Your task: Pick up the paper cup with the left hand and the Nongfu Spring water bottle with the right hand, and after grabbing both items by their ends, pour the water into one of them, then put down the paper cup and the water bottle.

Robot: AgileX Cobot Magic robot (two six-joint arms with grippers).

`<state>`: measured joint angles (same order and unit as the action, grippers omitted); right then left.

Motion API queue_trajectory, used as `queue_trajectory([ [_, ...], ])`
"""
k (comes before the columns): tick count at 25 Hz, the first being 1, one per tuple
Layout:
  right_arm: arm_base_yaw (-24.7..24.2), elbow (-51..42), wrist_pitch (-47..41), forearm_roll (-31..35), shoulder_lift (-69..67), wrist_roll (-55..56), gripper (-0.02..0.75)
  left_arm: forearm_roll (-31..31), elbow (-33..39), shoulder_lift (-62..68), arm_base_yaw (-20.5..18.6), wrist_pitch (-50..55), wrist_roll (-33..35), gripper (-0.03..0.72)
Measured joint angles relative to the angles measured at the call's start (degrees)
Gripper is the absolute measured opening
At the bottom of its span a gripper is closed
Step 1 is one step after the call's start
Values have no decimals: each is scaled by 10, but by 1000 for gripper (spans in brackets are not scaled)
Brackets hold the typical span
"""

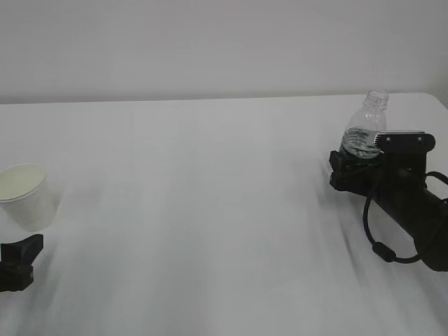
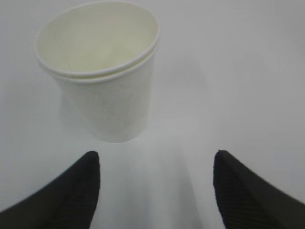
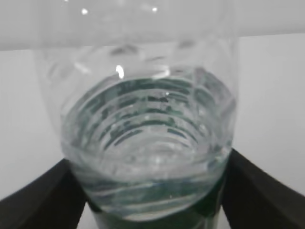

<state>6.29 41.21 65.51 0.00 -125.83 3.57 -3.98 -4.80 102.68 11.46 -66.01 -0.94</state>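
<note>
1. The exterior view alone shows much of the white counter (image 1: 210, 210): the paper cup (image 1: 25, 196) stands upright near the view's left edge, the water bottle (image 1: 365, 133) upright far off on the right, with a wide bare stretch between them.
2. The left wrist view shows what the exterior view cuts off: the left pincer (image 2: 155, 191) is spread open, both fingertips (image 2: 78, 186) short of the cup (image 2: 102, 71) and not touching it. The cup sits off-centre, nearer the left fingertip.
3. Up close, the cup shows two rims, one just under the other; it may be two cups nested.
4. The right wrist view shows the right pincer (image 3: 152, 191) straddling the bottle (image 3: 143, 133) low down, with water (image 3: 147, 162) and a dark green label showing through the plastic. Whether the fingers (image 3: 257, 191) actually press the bottle is unclear; the jaws stand wide.
5. In the exterior view the right pincer (image 1: 353, 168) hides the bottle's base; its capless neck stands clear near the counter's far edge.
</note>
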Motion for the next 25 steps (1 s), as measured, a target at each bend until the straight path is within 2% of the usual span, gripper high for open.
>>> queue_trajectory([
  [25,0,34,0,0,-20,1,594,0,0,27,0,-1,0,531],
])
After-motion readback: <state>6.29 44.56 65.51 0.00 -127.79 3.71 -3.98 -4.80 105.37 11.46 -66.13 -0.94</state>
